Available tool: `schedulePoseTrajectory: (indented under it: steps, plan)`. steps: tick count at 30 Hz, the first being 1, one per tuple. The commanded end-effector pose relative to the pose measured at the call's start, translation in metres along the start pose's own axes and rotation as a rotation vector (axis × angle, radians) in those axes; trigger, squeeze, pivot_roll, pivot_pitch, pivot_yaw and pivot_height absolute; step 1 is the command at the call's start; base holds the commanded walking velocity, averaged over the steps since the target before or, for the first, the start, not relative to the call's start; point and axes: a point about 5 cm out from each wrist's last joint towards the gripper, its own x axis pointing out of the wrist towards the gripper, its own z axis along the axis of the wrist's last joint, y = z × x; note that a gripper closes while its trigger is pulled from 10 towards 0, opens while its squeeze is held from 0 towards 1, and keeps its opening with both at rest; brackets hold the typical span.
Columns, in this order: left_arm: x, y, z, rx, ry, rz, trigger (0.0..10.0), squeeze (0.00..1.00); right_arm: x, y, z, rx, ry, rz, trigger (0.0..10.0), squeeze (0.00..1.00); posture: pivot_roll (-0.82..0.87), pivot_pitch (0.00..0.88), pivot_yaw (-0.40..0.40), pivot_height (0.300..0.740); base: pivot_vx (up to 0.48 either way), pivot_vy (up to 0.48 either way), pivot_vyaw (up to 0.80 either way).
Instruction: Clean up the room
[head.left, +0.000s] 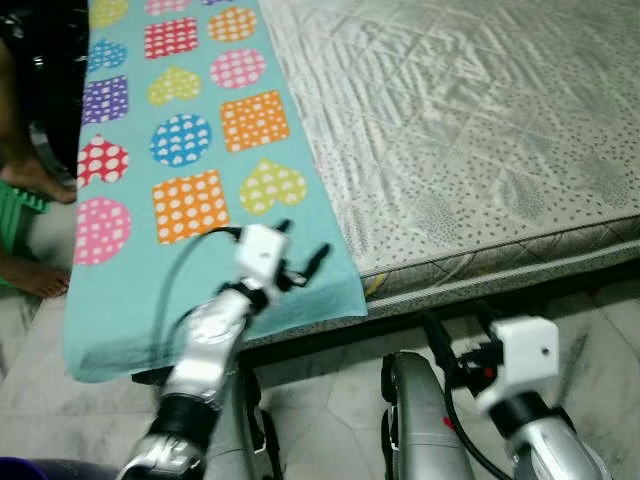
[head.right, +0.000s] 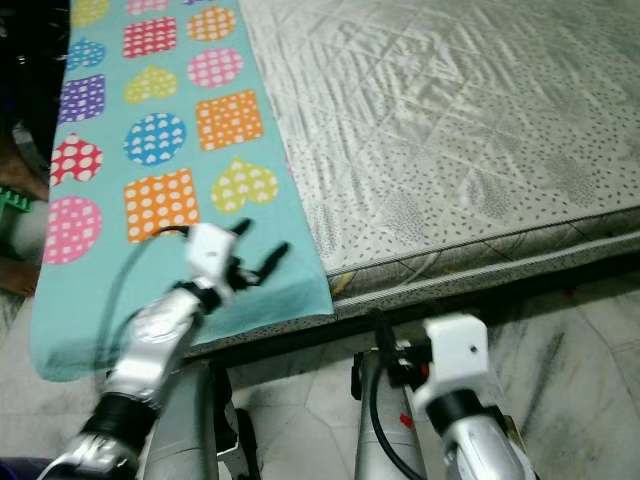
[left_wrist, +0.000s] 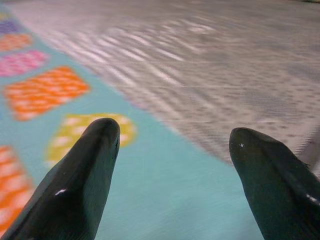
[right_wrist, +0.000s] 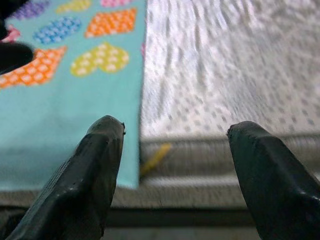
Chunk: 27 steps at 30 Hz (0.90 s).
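A teal cloth (head.left: 200, 150) printed with coloured dotted hearts, squares and circles lies along the left side of a bed, and its near end hangs over the edge. My left gripper (head.left: 303, 243) is open and hovers just above the cloth's near right corner, with nothing between its fingers (left_wrist: 85, 175). My right gripper (right_wrist: 175, 165) is also open and empty. It is in front of the bed's side, and faces the cloth's edge and the mattress (right_wrist: 225, 75).
The grey quilted mattress (head.left: 470, 120) takes up the right and far side. A person's bare feet (head.left: 35, 180) stand on the tiled floor at the left beside something green (head.left: 15, 212). A small yellow mark shows on the side at the mattress edge.
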Motion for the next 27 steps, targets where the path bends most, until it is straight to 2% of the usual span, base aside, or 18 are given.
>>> schedulePoseTrajectory:
  steps: [1,3,4,5,7,8,9,12,15,22,27]
  plan:
    - [-0.016,0.007,0.003,-0.002,0.008,0.061,10.0,0.00,0.003,0.002,-0.003,0.021,0.024,0.011,10.0,0.00,-0.18,0.158,0.097,0.592,0.000,0.000,0.00]
    - [-0.032,0.011,0.010,-0.005,0.005,0.122,10.0,0.00,0.011,0.003,-0.003,0.028,0.029,0.019,10.0,0.00,-0.17,0.144,0.094,0.592,0.000,0.000,0.00]
    - [-0.048,0.014,0.015,0.000,-0.002,0.173,10.0,0.00,0.018,0.004,-0.006,0.049,0.044,0.031,10.0,0.00,-0.16,0.122,0.089,0.592,0.000,0.000,0.00]
    - [-0.048,0.014,0.015,0.000,-0.002,0.173,10.0,0.00,0.018,0.004,-0.006,0.049,0.044,0.031,10.0,0.00,-0.16,0.122,0.089,0.592,0.000,0.000,0.00]
    - [-0.067,0.017,0.016,0.025,0.009,0.220,10.0,0.00,0.028,0.003,-0.008,0.061,0.052,0.017,10.0,0.00,-0.13,0.091,0.079,0.592,0.000,0.000,0.00]
    - [-0.067,0.017,0.016,0.025,0.009,0.220,10.0,0.00,0.028,0.003,-0.008,0.061,0.052,0.017,10.0,0.00,-0.13,0.091,0.079,0.592,0.000,0.000,0.00]
    - [-0.077,0.019,0.013,0.030,0.034,0.247,10.0,0.00,0.032,0.003,-0.008,0.077,0.052,0.017,10.0,0.00,-0.13,0.082,0.078,0.592,0.000,0.000,0.00]
    - [-0.092,0.026,0.007,0.023,0.072,0.321,10.0,0.00,0.044,0.006,-0.007,0.091,0.035,0.021,10.0,0.00,-0.10,0.048,0.069,0.592,0.000,0.000,0.00]
    - [-0.095,0.031,0.003,-0.004,0.104,0.363,10.0,0.00,0.057,0.008,-0.004,0.129,0.007,0.021,10.0,0.00,-0.09,0.011,0.061,0.592,0.000,0.000,0.00]
    - [-0.081,0.043,-0.004,-0.043,0.104,0.411,10.0,0.00,0.079,0.007,0.010,0.174,-0.067,0.012,10.0,0.00,-0.11,0.000,0.056,0.592,0.000,0.000,0.00]
    - [-0.073,0.044,-0.005,-0.055,0.098,0.414,10.0,0.00,0.089,0.004,0.020,0.193,-0.120,0.016,10.0,0.00,-0.12,0.000,0.057,0.592,0.000,0.000,0.00]
